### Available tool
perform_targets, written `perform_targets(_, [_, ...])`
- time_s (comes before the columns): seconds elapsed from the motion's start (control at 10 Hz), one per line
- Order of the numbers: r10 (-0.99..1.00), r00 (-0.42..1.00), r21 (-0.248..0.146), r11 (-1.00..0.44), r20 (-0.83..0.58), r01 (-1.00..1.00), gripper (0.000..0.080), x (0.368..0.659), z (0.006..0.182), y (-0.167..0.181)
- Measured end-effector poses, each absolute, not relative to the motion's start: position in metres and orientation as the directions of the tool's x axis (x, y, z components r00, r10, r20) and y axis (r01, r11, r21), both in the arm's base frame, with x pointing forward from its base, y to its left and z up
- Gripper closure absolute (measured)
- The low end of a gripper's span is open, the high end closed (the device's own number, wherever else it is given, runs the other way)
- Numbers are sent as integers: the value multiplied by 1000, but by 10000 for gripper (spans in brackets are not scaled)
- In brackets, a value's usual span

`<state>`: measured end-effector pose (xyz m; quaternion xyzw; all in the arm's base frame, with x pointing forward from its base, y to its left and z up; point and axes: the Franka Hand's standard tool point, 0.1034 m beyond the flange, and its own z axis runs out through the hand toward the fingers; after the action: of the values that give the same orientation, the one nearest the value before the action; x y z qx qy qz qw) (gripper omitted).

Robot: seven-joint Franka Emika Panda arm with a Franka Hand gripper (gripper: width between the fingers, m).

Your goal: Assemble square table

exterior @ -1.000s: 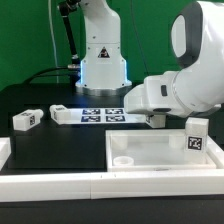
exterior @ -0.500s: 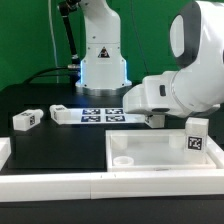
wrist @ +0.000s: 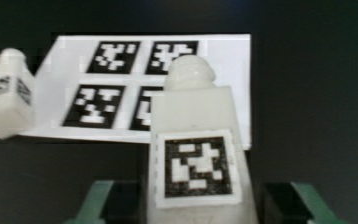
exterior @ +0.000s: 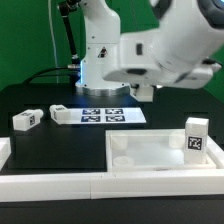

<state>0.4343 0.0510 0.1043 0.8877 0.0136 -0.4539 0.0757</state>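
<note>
The white square table top (exterior: 150, 152) lies tray-like at the front, with one tagged leg (exterior: 196, 138) standing upright at its right side. Two more legs (exterior: 27, 120) (exterior: 60, 113) lie on the black table at the exterior view's left. My gripper (exterior: 148, 93) hangs raised above the table, behind the top's far edge. In the wrist view my gripper (wrist: 202, 205) has its green fingers (wrist: 114, 200) on either side of a fourth tagged leg (wrist: 197, 150), which points out over the marker board (wrist: 131, 70). A lying leg (wrist: 5, 92) shows beside the board.
The marker board (exterior: 105, 116) lies flat at the table's middle back. Long white border bars (exterior: 60, 182) run along the front edge and left corner. The robot base (exterior: 100, 60) stands behind the board.
The arm has risen from low on the table behind the tray to well above it. The spot it covered shows no leg on the table now.
</note>
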Motion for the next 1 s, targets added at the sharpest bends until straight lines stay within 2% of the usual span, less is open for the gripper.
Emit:
perform_targets(0.1, [-65,602,130,-989,-796,65,509,440,113,37])
perform_targets(0.5, [-76,618,140,-989,-782,55,509,444,111,39])
perform_targets(0.6, [-77,647,144,-988,-759,51,509,459,118,44])
perform_targets(0.7, [-80,697,146,-989,-713,35,509,486,133,42])
perform_targets(0.9, [-46,826,121,-992,-561,27,509,539,149,17])
perform_targets(1.0, [-5,857,109,-992,-515,60,509,550,165,5])
